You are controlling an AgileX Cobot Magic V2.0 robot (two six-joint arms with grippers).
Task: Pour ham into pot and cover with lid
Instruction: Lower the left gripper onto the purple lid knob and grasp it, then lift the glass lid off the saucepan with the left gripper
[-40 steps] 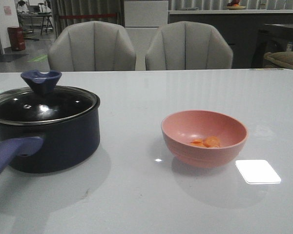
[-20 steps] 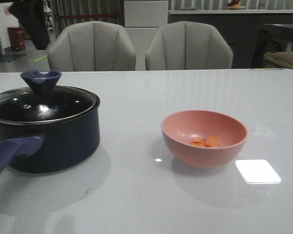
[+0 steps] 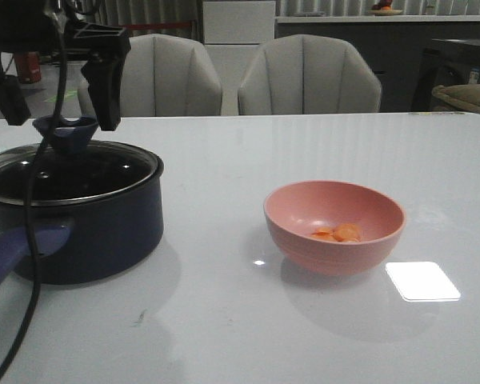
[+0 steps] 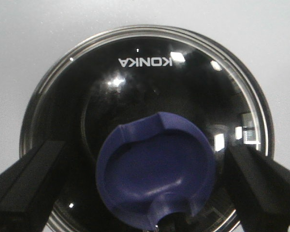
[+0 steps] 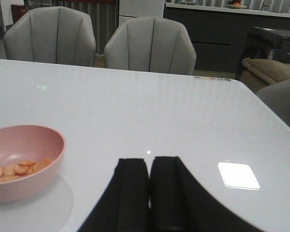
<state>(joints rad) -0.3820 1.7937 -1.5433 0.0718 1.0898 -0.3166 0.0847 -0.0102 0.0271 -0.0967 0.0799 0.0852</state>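
The dark navy pot (image 3: 104, 232) stands at the table's left with its blue-purple handle (image 3: 8, 256) pointing toward the front. The glass lid (image 3: 72, 176) (image 4: 150, 82) sits on the pot, with its blue knob (image 3: 66, 130) (image 4: 157, 176) on top. My left gripper (image 3: 56, 100) (image 4: 145, 152) hangs open just above the lid, one finger (image 3: 104, 84) on each side of the knob, apart from it. Orange-pink ham (image 3: 338, 234) (image 5: 17, 169) lies in the pink bowl (image 3: 304, 240) (image 5: 19, 191), right of centre. My right gripper (image 5: 149, 164) is shut and empty, well above the table to the bowl's right.
A black cable (image 3: 34, 240) from the left arm hangs down in front of the pot. Two grey chairs (image 3: 152, 80) (image 3: 308, 76) stand behind the table's far edge. A bright patch of light (image 3: 422, 282) lies on the table (image 3: 224, 320) near the bowl.
My left arm has come into the front view from the upper left and lowered over the lid's knob, open. Its cable now hangs across the pot. Bowl, pot and lid have not moved.
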